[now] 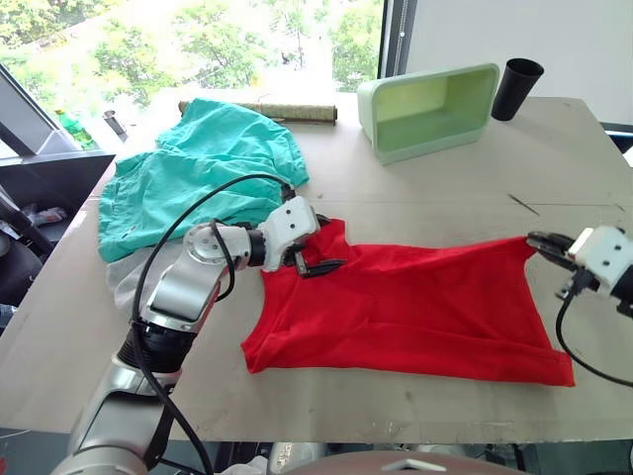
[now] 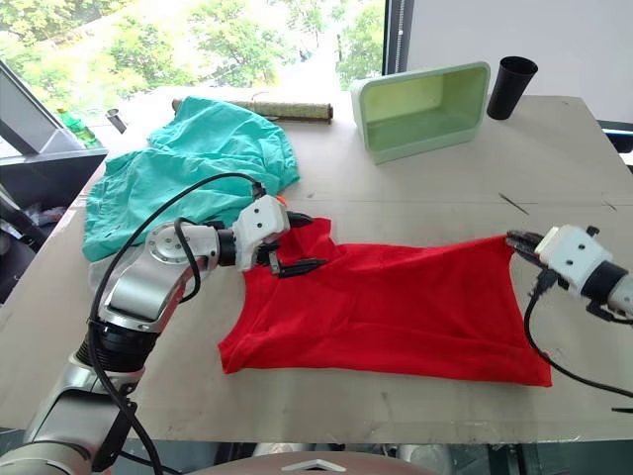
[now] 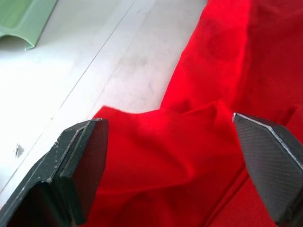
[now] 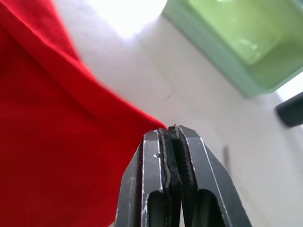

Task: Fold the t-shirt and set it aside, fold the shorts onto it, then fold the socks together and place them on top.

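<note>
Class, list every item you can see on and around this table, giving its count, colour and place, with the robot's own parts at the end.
t-shirt: one, bright red, spread across the near middle of the table.
shorts: one, teal, crumpled at the far left of the table.
bin: one, pale green, tipped on its side at the far side.
cup: one, black, beside the bin at the far right.
roll: one, brownish, lying behind the shorts.
table: one, light grey.
left gripper: one, black fingers, open over the t-shirt's left end.
right gripper: one, black fingers, shut on the t-shirt's right corner.
</note>
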Controlling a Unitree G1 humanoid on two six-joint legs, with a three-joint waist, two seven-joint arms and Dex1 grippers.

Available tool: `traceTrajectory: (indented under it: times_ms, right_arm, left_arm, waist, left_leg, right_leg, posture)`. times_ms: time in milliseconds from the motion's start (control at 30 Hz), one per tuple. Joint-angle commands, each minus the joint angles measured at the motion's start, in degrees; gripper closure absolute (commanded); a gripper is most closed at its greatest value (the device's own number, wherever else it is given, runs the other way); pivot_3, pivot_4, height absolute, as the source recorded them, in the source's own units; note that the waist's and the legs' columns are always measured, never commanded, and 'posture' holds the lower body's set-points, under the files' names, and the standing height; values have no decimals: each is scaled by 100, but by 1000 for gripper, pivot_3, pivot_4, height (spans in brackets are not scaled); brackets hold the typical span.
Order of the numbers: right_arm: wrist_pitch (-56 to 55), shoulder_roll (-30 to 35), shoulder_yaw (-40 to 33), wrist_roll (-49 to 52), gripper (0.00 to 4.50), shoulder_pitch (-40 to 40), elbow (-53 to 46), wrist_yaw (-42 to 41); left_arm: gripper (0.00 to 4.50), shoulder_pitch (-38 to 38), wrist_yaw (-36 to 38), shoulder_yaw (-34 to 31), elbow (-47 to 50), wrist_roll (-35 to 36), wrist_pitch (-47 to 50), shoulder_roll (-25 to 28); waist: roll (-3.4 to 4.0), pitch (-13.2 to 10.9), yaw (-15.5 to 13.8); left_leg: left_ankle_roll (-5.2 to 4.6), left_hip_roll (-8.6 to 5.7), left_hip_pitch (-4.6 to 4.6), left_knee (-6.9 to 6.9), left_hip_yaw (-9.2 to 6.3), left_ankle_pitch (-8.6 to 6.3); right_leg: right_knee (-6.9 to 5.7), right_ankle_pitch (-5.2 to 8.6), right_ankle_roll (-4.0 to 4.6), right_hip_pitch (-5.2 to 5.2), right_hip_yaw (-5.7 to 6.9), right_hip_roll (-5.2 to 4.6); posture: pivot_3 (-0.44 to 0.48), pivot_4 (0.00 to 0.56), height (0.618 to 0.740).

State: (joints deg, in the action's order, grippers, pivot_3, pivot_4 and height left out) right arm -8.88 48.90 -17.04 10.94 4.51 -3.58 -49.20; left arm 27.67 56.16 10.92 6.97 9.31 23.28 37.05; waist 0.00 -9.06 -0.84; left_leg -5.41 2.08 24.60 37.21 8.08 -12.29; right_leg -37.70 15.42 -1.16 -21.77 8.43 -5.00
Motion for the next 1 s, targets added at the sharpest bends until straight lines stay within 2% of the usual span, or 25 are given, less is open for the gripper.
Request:
traceTrajectory:
  times_ms: [33, 200, 400, 433, 467, 533, 600, 633, 700, 900, 1000]
  right_arm:
    - [-220, 101, -257, 46, 4468, 359, -255, -177]
    - [-82, 173, -162, -47, 4468, 844, -307, -327]
    - [355, 305, -218, -223, 4468, 986, -632, -247]
    - [416, 335, -236, -255, 3907, 983, -688, -218]
    - [504, 363, -264, -252, 3645, 980, -765, -207]
    - [678, 399, -334, -191, 2768, 1003, -924, -229]
    - [842, 410, -423, -71, 1586, 1026, -1071, -288]
    - [1054, 396, -484, 137, 1183, 1018, -1204, -348]
    - [1584, 313, -571, 631, 103, 871, -1525, -334]
    - [2988, 149, -333, 1833, 31, 539, -2322, -298]
    - [3506, -50, -294, 2465, 31, 426, -2569, -239]
  left_arm:
    - [0, 78, 42, -141, 32, 52, -73, 73]
    - [0, 60, 101, -129, -58, 8, -157, 151]
    - [0, 80, 133, -201, -223, -19, -265, 241]
    - [0, 78, 130, -212, -247, -21, -282, 257]
    - [0, 78, 127, -229, -293, -31, -319, 282]
    - [0, 109, 126, -290, -413, -35, -381, 335]
    - [0, 171, 115, -380, -564, -24, -404, 379]
    - [0, 233, 118, -432, -704, -26, -412, 416]
    - [0, 376, 103, -551, -1006, 0, -409, 470]
    - [0, 1044, 104, -941, -2035, 244, -147, 416]
    - [0, 1299, 442, -942, -2455, 386, 69, 397]
  waist:
    - [0, 0, 1]
    - [0, 0, 0]
    - [0, 1, -1]
    - [1, 1, 0]
    - [1, 1, -1]
    - [1, 1, -4]
    - [0, 1, -6]
    - [1, 1, -6]
    - [0, 0, -3]
    - [-8, 3, -14]
    - [-11, 4, -17]
  left_leg:
    - [0, 1, -3, 0, 0, 0]
    - [0, 1, -4, 1, 0, -1]
    - [1, 2, -5, 0, -1, -1]
    - [1, 2, -5, 0, -1, -1]
    - [1, 2, -5, 0, -1, -1]
    - [1, 2, -5, 0, -2, -1]
    - [1, 2, -4, 0, -2, -1]
    - [1, 2, -4, 0, -2, -1]
    - [1, 2, -4, 0, -3, -1]
    - [0, 3, -1, 0, -6, -2]
    - [-1, 1, 5, 1, -11, -2]
  right_leg:
    - [0, 1, -1, 2, 0, 1]
    - [1, 2, -4, 3, -1, 0]
    - [0, 0, 1, 2, -2, -3]
    - [1, 0, 1, 2, -2, -3]
    - [0, 0, 1, 2, -2, -3]
    - [1, 0, 1, 2, -2, -3]
    - [1, 0, 1, 1, -2, -4]
    - [2, 0, 1, 1, -1, -4]
    - [1, -2, 4, 2, -1, -4]
    - [2, -8, 14, 0, 1, -4]
    - [5, -9, 16, 1, 6, -4]
  posture:
    - [0, 150, 740]
    - [0, 150, 740]
    - [0, 150, 740]
    - [0, 150, 740]
    - [0, 150, 740]
    - [0, 150, 740]
    - [0, 150, 740]
    - [0, 150, 740]
    - [0, 150, 740]
    - [0, 150, 740]
    - [0, 150, 740]
